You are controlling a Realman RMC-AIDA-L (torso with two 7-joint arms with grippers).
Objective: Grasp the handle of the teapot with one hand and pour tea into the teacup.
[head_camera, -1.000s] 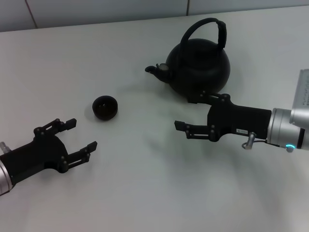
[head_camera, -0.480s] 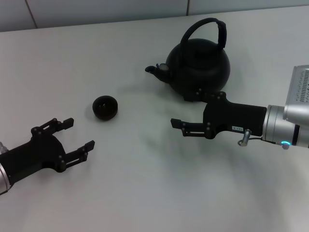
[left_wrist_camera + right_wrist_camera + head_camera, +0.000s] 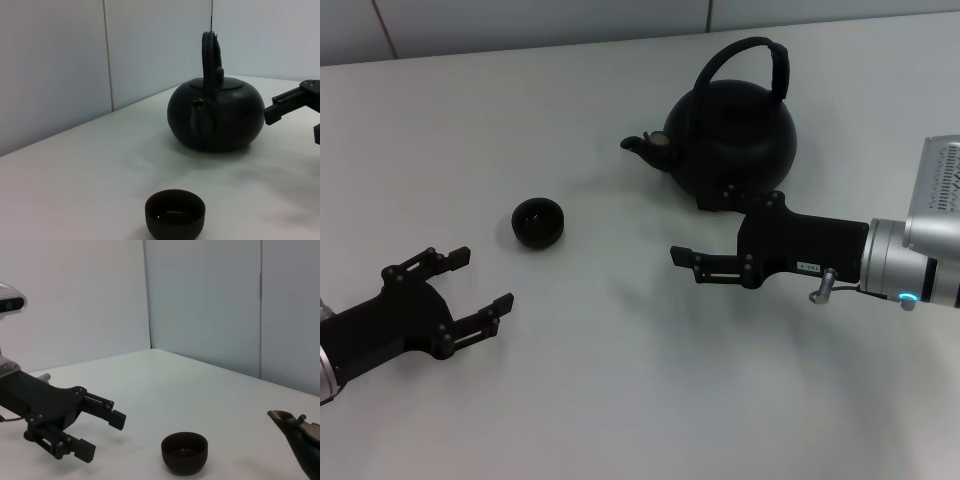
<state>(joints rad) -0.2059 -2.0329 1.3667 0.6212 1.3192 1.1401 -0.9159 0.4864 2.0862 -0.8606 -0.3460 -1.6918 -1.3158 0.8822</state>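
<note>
Right gripper (image 3: 695, 227), fingers wide, beside the teapot (image 3: 730, 140); left gripper (image 3: 470, 290) (fingers wide too) near the teacup (image 3: 537, 222) on the desk (image 3: 620, 380).

In the right wrist view the teapot (image 3: 302, 440) is cut by the edge, only its spout (image 3: 282, 419) shows.
</note>
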